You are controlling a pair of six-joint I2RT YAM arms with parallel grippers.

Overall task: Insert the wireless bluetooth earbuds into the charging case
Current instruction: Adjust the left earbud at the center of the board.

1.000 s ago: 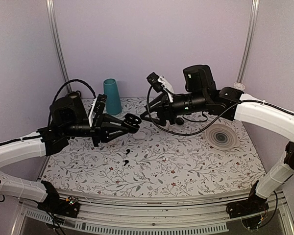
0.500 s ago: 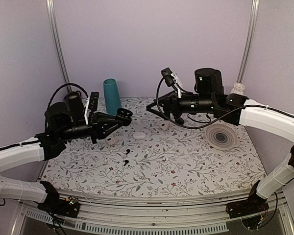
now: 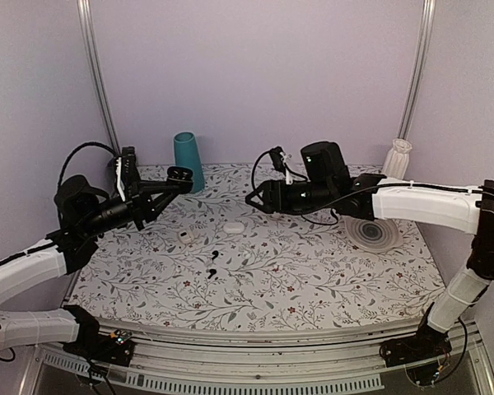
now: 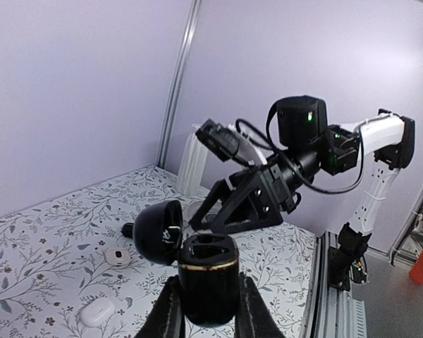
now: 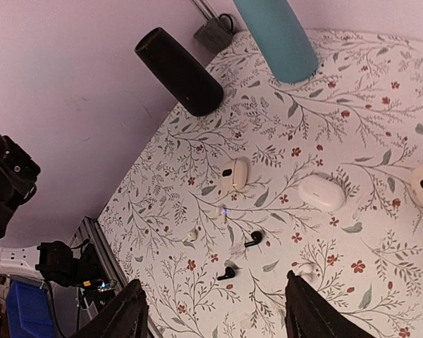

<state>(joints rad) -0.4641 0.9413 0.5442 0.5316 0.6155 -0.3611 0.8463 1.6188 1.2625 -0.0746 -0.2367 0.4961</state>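
Left claw: the left claw (image 4: 209, 287) is clamped on the lower body of the charging case (image 4: 209, 262) and holds it upright in the air, off the table (image 3: 313, 288), close to the teal cup (image 3: 187, 161) at the back left
Case lid: the lid (image 4: 158, 231) is swung open to one side, and the gold-rimmed mouth faces up
Right claw: the right claw (image 5: 215, 299) is spread wide and holds nothing, hovering over the middle of the table
Earbuds: the first earbud (image 5: 253, 239) and the second earbud (image 5: 228, 272) lie on the flowered cloth, near each other but not touching, between the two arms and well apart from the case
Neighbours: a closed white case (image 5: 321, 192) and an open white case (image 5: 235, 174) sit just behind the earbuds, apart from both
Open room: the widest free stretch of cloth runs from the earbuds to the near edge
Back edge: a black cylinder (image 5: 178, 70) is in the left corner beside the cup, and a ribbed white bottle (image 3: 398, 158) in the right corner
Right edge: a clear round dish (image 3: 372, 230) lies beside the right forearm
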